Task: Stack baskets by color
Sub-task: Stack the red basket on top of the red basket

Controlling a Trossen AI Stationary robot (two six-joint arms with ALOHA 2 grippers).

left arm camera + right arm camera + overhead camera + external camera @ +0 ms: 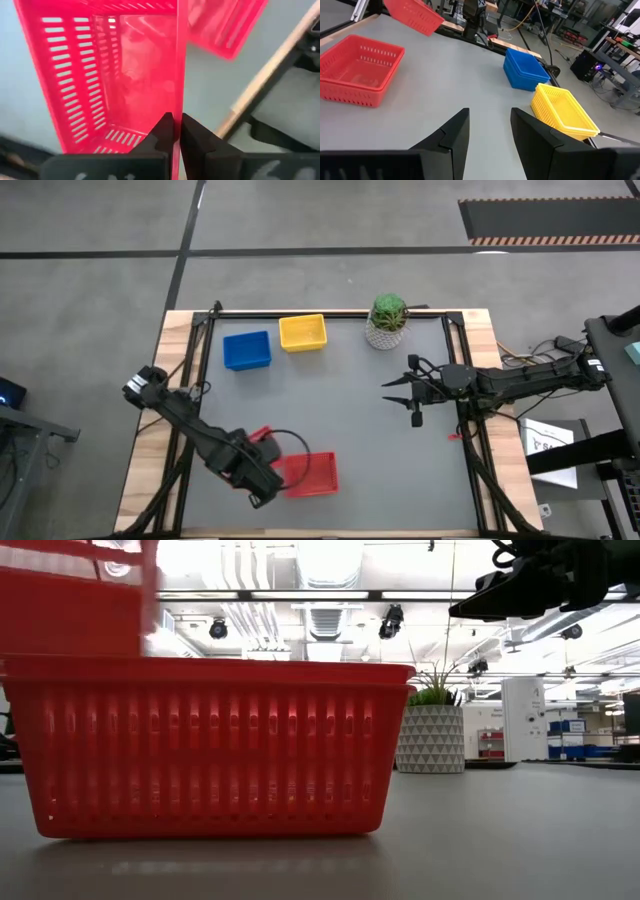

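Observation:
My left gripper (176, 120), at the table's near left, is shut on a red basket (115, 75) that hangs in the air. Just to its right, one red basket rests on the table on its bottom; it fills the left of the low view (210, 750). A blue basket (247, 350) and a yellow basket (302, 332) stand at the far left. My right gripper (400, 386) waits open above the table's right side, holding nothing. My left gripper pinches one side wall of the red basket at its rim (177, 102), one finger inside the basket and one outside. The fingers come from above, pointing down. The basket hangs tilted below them, clear of the table (412, 15).
A green plant in a white patterned pot (387, 321) stands at the far edge, right of the yellow basket. The grey tabletop (370, 430) lies bare in the middle. A black frame rail (460, 380) runs along the table's sides.

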